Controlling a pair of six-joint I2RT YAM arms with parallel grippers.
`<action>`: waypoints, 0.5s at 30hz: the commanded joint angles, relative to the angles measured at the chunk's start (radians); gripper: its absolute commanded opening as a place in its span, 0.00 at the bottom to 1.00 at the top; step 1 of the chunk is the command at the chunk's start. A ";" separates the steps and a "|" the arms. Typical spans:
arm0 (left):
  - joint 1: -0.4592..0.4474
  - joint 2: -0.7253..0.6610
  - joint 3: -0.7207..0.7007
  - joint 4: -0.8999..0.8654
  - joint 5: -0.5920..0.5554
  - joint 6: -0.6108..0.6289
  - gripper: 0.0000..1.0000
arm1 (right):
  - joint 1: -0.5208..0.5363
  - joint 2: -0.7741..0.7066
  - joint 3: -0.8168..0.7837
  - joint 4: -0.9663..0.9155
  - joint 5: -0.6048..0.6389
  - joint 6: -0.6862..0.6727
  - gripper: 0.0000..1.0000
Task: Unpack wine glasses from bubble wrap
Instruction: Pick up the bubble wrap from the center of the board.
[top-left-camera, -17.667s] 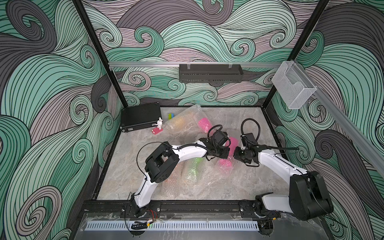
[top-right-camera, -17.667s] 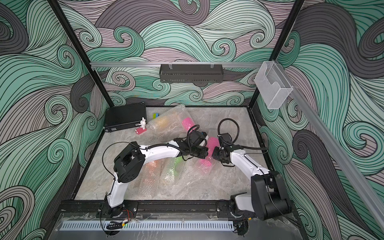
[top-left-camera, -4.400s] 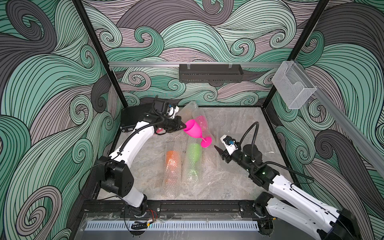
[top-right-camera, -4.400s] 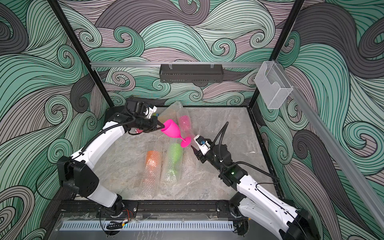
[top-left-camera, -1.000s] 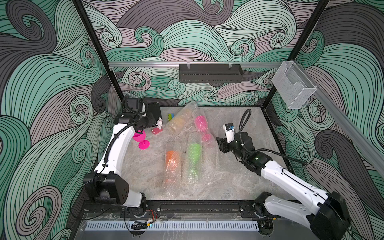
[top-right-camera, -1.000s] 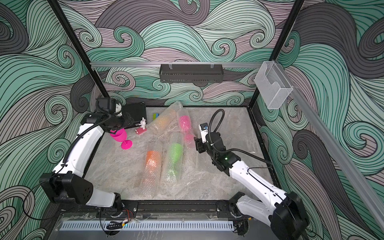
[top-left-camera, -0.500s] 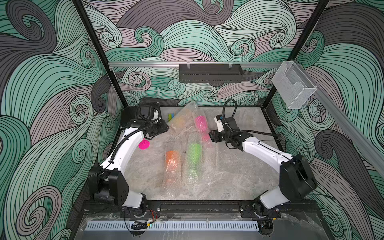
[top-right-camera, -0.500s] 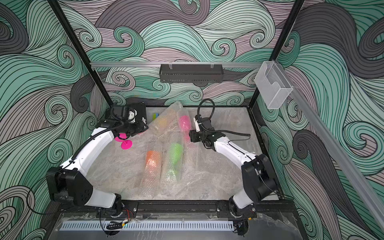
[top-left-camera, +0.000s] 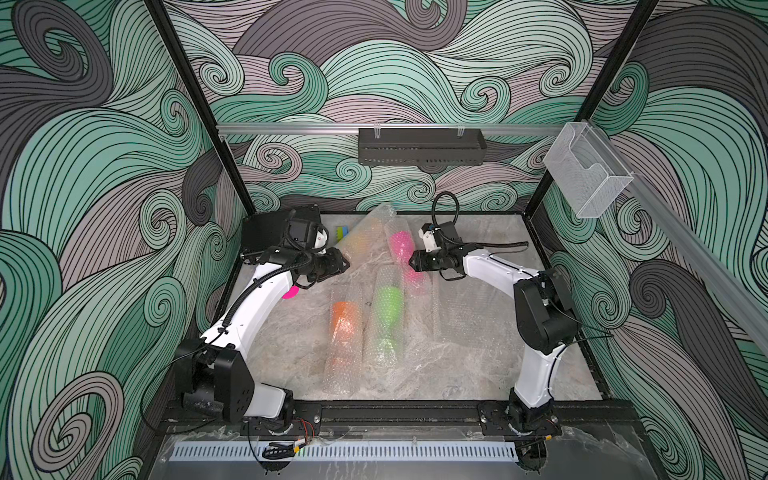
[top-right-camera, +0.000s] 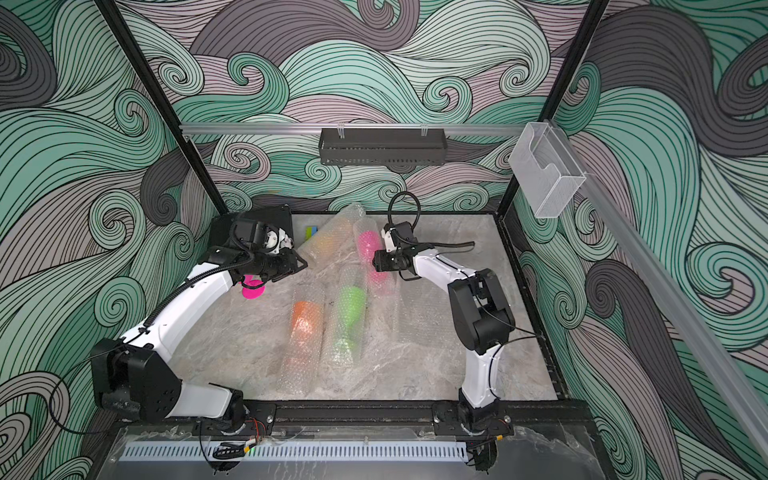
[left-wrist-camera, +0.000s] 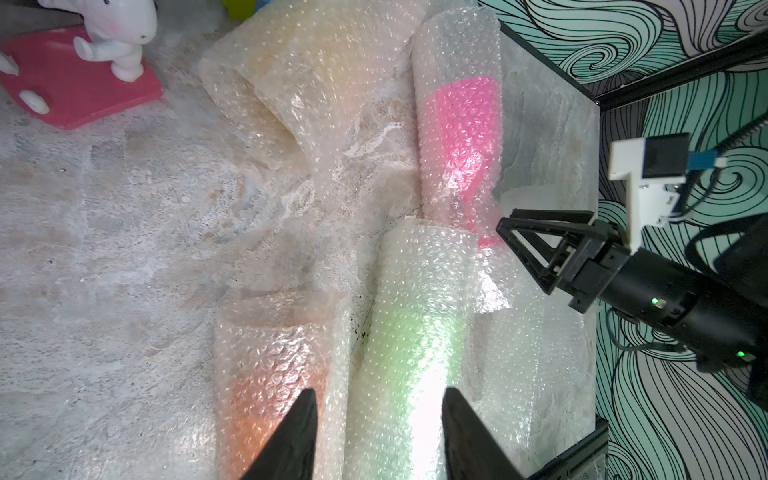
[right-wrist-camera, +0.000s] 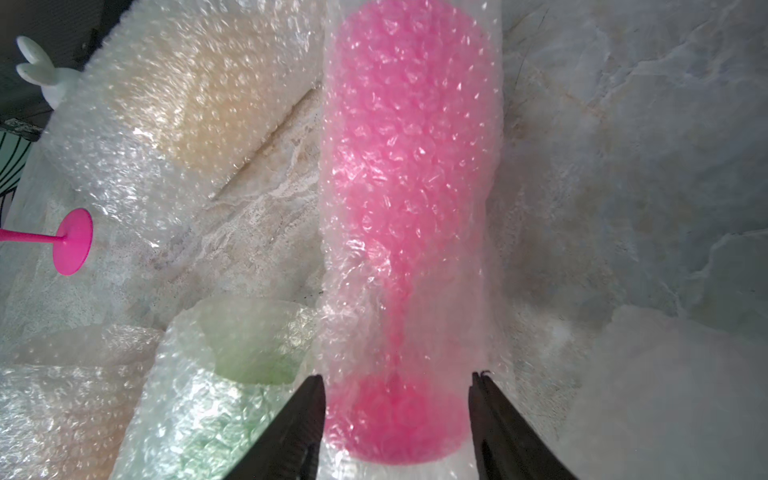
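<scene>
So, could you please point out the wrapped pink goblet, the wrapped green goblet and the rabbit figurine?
Wrapped pink goblet (right-wrist-camera: 411, 166): right wrist view, on its cup under the wrap.
Wrapped green goblet (top-left-camera: 388, 300): a top view, on its cup.
Rabbit figurine (left-wrist-camera: 120, 20): left wrist view, on its head.

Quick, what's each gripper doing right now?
Left gripper: open, empty.
Right gripper: open, jaws either side of the bubble-wrapped pink glass at its foot end, not visibly squeezing.

The left fingers (left-wrist-camera: 291, 440) no longer hold the magenta goblet (top-right-camera: 252, 292), which rests on the tabletop (top-right-camera: 515, 357) at far left. The right fingers (right-wrist-camera: 297, 428) now straddle the pink-filled bubble wrap sleeve (right-wrist-camera: 409, 187).
</scene>
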 joint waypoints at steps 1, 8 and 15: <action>-0.015 -0.012 0.003 0.016 0.020 -0.011 0.48 | 0.002 0.037 0.045 -0.020 -0.046 0.021 0.55; -0.024 -0.005 0.004 0.013 0.027 -0.008 0.47 | 0.002 0.072 0.074 -0.016 -0.069 0.022 0.40; -0.034 0.002 0.004 0.019 0.036 -0.018 0.47 | 0.002 0.038 0.052 -0.005 -0.103 0.032 0.13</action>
